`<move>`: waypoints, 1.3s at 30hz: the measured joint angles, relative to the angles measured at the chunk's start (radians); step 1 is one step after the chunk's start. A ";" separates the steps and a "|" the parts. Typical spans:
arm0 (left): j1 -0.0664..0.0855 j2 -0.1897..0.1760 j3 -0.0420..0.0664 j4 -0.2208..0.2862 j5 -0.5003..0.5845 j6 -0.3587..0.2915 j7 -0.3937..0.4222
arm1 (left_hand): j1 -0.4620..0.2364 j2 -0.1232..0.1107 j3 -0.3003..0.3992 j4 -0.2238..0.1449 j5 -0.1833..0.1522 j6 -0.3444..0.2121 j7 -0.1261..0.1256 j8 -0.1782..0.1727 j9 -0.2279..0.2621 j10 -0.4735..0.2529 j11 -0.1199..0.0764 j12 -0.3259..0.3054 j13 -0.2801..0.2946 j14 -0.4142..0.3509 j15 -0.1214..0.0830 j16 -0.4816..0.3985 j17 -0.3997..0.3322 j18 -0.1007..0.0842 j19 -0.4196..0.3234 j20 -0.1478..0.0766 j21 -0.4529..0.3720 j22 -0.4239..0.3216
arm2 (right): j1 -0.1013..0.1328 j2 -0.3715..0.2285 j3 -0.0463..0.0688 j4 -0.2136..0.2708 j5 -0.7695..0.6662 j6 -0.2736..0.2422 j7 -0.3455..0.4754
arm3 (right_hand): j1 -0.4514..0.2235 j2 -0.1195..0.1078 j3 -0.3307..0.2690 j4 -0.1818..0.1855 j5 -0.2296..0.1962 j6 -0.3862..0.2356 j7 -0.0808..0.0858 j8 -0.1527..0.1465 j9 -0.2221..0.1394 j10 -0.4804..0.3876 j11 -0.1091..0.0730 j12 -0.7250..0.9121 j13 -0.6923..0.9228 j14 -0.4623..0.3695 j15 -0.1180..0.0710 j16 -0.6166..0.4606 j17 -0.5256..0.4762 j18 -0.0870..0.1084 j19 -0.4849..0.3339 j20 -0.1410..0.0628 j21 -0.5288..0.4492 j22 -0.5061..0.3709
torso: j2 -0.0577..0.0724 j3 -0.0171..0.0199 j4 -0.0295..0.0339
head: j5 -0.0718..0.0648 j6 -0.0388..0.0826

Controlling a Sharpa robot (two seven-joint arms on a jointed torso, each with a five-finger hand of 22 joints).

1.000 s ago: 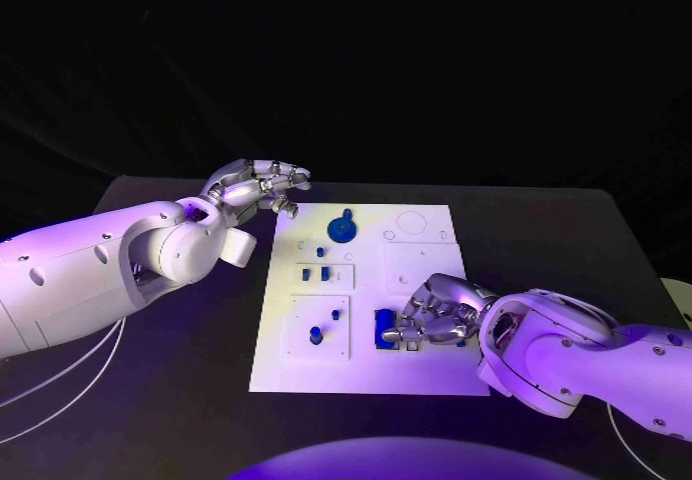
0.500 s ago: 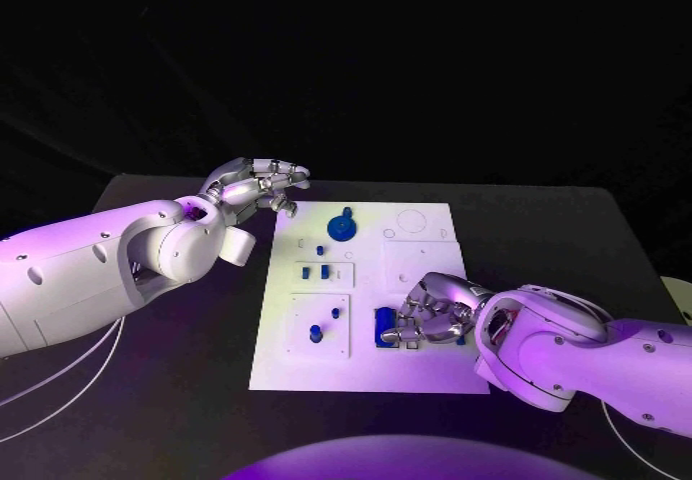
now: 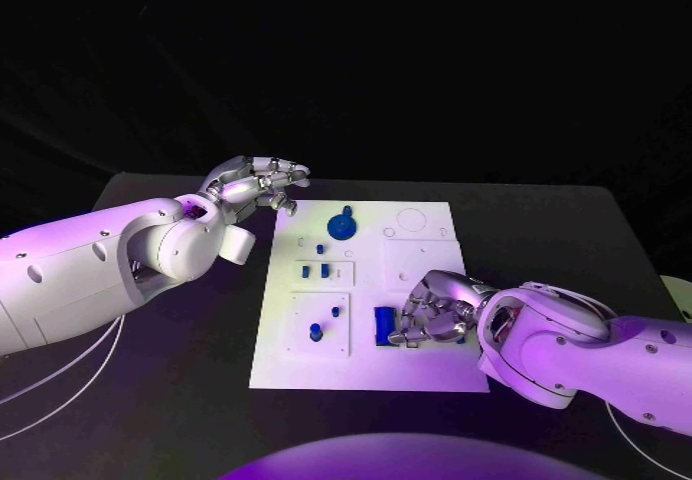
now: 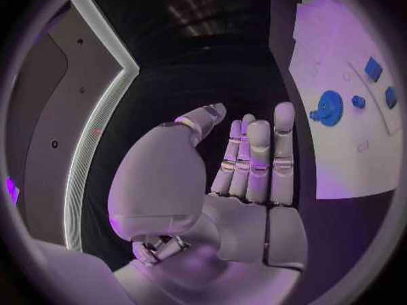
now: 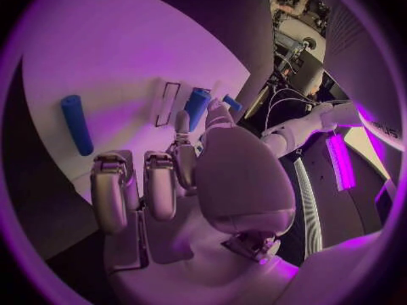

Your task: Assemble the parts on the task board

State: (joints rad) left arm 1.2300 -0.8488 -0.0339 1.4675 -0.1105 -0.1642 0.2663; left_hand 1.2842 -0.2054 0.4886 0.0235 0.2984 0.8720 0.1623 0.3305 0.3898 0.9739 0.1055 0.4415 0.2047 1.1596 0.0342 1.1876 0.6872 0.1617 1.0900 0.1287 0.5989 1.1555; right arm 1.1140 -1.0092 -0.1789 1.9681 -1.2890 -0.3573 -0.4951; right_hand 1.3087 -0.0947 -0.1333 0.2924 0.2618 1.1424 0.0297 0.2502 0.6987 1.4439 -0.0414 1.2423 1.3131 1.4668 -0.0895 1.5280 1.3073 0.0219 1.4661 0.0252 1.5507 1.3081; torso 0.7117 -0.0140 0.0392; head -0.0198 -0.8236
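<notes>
Little has changed over the last second: the right hand [image 3: 436, 310] has been kept low over the lower right of the task board [image 3: 426, 262], its curled fingers shifted only slightly against a dark blue block [image 3: 385, 326] seated there. Whether the block is actually gripped cannot be told; in the right wrist view the fingertips are seen beside a blue rounded part [image 5: 196, 108] and an empty rectangular slot [image 5: 167, 104], so a seating or pressing step is judged to be under way, not finished. The left hand [image 3: 257, 187] has been held unmoved off the board's upper left corner, fingers extended and close together, nothing in it.

The board is a flat, matte white plate with shallow recessed outlines, lying on a black table [image 3: 173, 400]. The parts appear smooth, hard plastic: a round blue disc with a knob [image 3: 342, 228] at upper centre, small pegs [image 3: 316, 335] at centre left, and a plain blue cylinder [image 5: 76, 123] lying loose on the white surface.
</notes>
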 measured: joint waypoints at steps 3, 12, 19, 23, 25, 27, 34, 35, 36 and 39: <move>0.000 0.000 0.000 0.000 0.000 0.000 0.000 | 0.000 0.000 0.000 0.000 0.000 0.000 0.000 0.000 0.000 0.000 0.000 0.000 0.000 0.000 0.000 0.000 0.000 0.000 0.000 0.000 0.000 0.000 | 0.000 -0.006 0.000 0.000 -0.008 0.002 -0.001 | 0.008 0.000 0.000 0.000 0.000 0.000 0.000 0.000 0.000 0.002 -0.002 0.000 0.000 0.000 0.000 0.000 0.000 0.000 0.000 0.000 0.000 0.000 | 0.000 0.0004 -0.0001 | 0.000 -0.001; 0.000 -0.001 0.000 0.000 0.000 0.000 0.000 | 0.000 0.000 0.000 0.000 0.000 0.000 0.000 0.000 0.000 0.000 0.000 0.000 0.000 0.000 0.000 0.000 0.000 0.000 0.000 0.000 0.000 0.000 | 0.000 -0.016 0.000 0.008 -0.020 0.003 -0.002 | 0.009 0.001 -0.010 0.002 0.004 0.007 0.000 -0.004 0.000 0.001 -0.001 0.004 0.000 0.000 0.000 0.000 0.001 0.000 0.000 0.000 0.000 0.000 | 0.001 0.0012 -0.0001 | -0.001 0.000; 0.000 -0.001 0.000 0.000 0.000 0.000 -0.001 | 0.000 0.000 0.000 0.000 0.000 0.000 0.000 0.000 0.000 0.000 0.000 0.000 0.000 0.000 0.000 0.000 0.000 0.000 0.000 0.000 0.000 0.000 | 0.000 -0.039 0.000 0.017 -0.020 -0.002 0.005 | -0.014 -0.008 -0.031 0.000 -0.010 0.007 0.000 -0.016 0.000 0.002 -0.002 -0.021 -0.005 0.000 0.000 0.000 0.001 0.000 0.000 0.000 0.000 0.000 | 0.001 0.0012 0.0002 | -0.001 -0.002; 0.000 -0.001 -0.001 0.000 0.000 0.001 0.000 | 0.000 0.000 0.000 0.000 0.000 0.000 0.000 0.006 0.001 -0.006 -0.001 0.006 0.000 0.000 0.000 0.005 -0.003 0.000 0.004 0.004 0.000 0.000 | 0.002 -0.085 0.000 0.019 -0.020 -0.025 0.013 | -0.014 -0.008 -0.031 0.000 -0.008 -0.004 0.012 -0.026 0.000 -0.003 0.003 -0.021 -0.004 0.000 0.000 0.000 0.001 0.000 0.000 0.000 -0.016 0.000 | 0.001 0.0007 0.0003 | -0.006 -0.002; 0.000 -0.002 -0.001 0.001 0.000 0.001 0.000 | 0.000 0.000 0.000 0.000 0.000 0.000 0.000 0.006 0.001 -0.007 0.000 0.006 0.000 0.000 0.000 0.005 -0.003 0.000 0.004 0.004 0.000 0.000 | 0.006 -0.111 0.000 0.017 -0.020 -0.040 0.018 | -0.006 -0.007 -0.031 0.000 -0.004 -0.010 0.012 -0.026 0.000 -0.004 0.004 -0.024 -0.004 0.000 0.000 -0.001 0.001 0.000 0.000 0.000 -0.021 0.000 | 0.000 0.0002 -0.0001 | -0.009 -0.003; 0.000 -0.002 -0.001 0.003 0.000 0.001 0.002 | 0.000 0.000 0.000 0.000 0.000 0.000 0.000 0.006 0.001 -0.007 0.000 0.006 0.000 0.000 0.000 0.005 -0.003 0.000 0.004 0.004 0.000 0.000 | 0.011 -0.144 0.000 0.014 -0.022 -0.056 0.023 | 0.005 -0.010 -0.031 0.000 -0.004 -0.021 0.017 -0.035 -0.001 -0.010 0.010 -0.037 -0.002 0.000 0.000 -0.006 0.001 0.000 0.000 0.000 -0.025 0.000 | 0.000 -0.0004 -0.0003 | -0.015 -0.003; 0.000 -0.005 -0.001 0.011 0.001 0.001 0.006 | 0.000 0.000 0.000 0.000 0.000 0.000 0.000 0.006 0.001 -0.007 0.000 0.006 0.000 0.000 0.000 0.005 -0.004 0.000 0.004 0.004 -0.004 0.000 | 0.014 -0.227 0.000 0.013 -0.048 -0.086 0.031 | 0.011 -0.005 -0.036 0.000 0.000 -0.031 0.024 -0.044 -0.007 -0.017 0.017 -0.058 -0.001 0.000 0.000 -0.006 0.001 0.000 0.000 0.000 -0.032 0.000 | 0.000 -0.0004 -0.0011 | -0.031 0.003; 0.000 -0.005 -0.001 0.012 0.001 0.001 0.007 | 0.000 0.000 0.000 0.000 0.000 0.000 0.000 0.006 0.001 -0.007 0.000 0.006 0.000 0.000 0.000 0.005 -0.004 0.000 0.004 0.004 -0.004 0.000 | 0.014 -0.235 0.000 0.013 -0.056 -0.088 0.031 | 0.011 -0.005 -0.038 0.002 0.000 -0.031 0.024 -0.044 -0.008 -0.017 0.017 -0.063 0.000 0.000 0.000 -0.007 0.001 0.000 0.000 0.000 -0.035 0.000 | 0.000 -0.0005 -0.0017 | -0.032 0.004; 0.000 -0.005 -0.001 0.013 0.001 0.001 0.008 | 0.000 0.000 0.000 0.000 0.000 0.000 0.000 0.006 0.001 -0.007 0.000 0.006 0.000 0.000 0.000 0.005 -0.004 0.000 0.004 0.004 -0.004 0.000 | 0.014 -0.237 0.000 0.013 -0.059 -0.088 0.031 | 0.011 -0.005 -0.039 0.003 0.000 -0.031 0.024 -0.044 -0.008 -0.017 0.017 -0.066 0.000 0.000 0.000 -0.011 0.001 0.000 0.000 0.000 -0.035 0.000 | 0.000 0.0001 -0.0024 | -0.034 0.005; -0.001 -0.005 -0.001 0.013 0.001 0.001 0.009 | 0.000 0.000 0.000 0.000 0.000 0.000 0.000 0.006 0.001 -0.007 0.000 0.006 0.000 0.000 0.000 0.005 -0.004 0.000 0.004 0.004 -0.004 0.000 | 0.009 -0.251 -0.002 0.015 -0.081 -0.089 0.029 | 0.011 -0.005 -0.043 -0.001 0.000 -0.031 0.024 -0.044 -0.008 -0.017 0.017 -0.067 0.000 0.000 0.000 -0.012 0.001 0.000 0.000 0.000 -0.035 0.000 | -0.001 0.0008 -0.0033 | -0.036 0.006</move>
State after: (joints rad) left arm 1.2293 -0.8537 -0.0344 1.4806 -0.1092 -0.1631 0.2758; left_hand 1.2842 -0.2054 0.4886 0.0235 0.2984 0.8720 0.1623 0.3362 0.3907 0.9667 0.1055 0.4473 0.2047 1.1596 0.0341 1.1926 0.6831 0.1617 1.0937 0.1324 0.5953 1.1556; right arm 1.1228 -1.2604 -0.1806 1.9826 -1.3695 -0.4467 -0.4661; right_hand 1.3196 -0.1000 -0.1764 0.2914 0.2618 1.1112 0.0534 0.2067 0.6906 1.4273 -0.0248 1.1754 1.3135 1.4667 -0.0893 1.5164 1.3079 0.0220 1.4661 0.0252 1.5157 1.3076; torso 0.7108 -0.0132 0.0360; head -0.0557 -0.8176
